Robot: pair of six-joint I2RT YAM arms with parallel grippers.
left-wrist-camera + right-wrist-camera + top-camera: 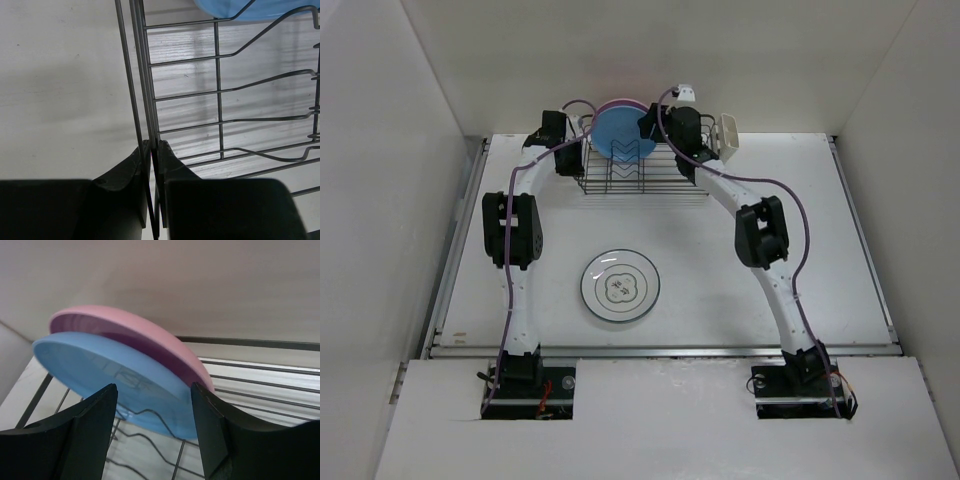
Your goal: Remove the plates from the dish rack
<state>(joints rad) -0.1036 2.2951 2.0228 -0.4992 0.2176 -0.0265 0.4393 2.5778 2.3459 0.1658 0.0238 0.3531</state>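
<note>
Two plates stand in the dish rack (pixel 642 182): the blue plate (pixel 623 135) in front, the pink plate (pixel 619 103) just behind it. One white plate (pixel 620 287) with a dark rim lies flat on the table (pixel 800 250), in front of the rack. At the rack's left end the left gripper (pixel 152 150) is clenched on a wire. The right gripper (pixel 153 386) is spread wide, one finger on each side of the blue plate's edge.

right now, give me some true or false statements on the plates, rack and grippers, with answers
The white plate lies flat on the table. True.
The pink plate lies beside it. False: it stands in the dish rack, behind the blue plate.
The left gripper is shut on a rack wire. True.
The right gripper is shut. False: its jaws are open, either side of the blue plate's rim.
</note>
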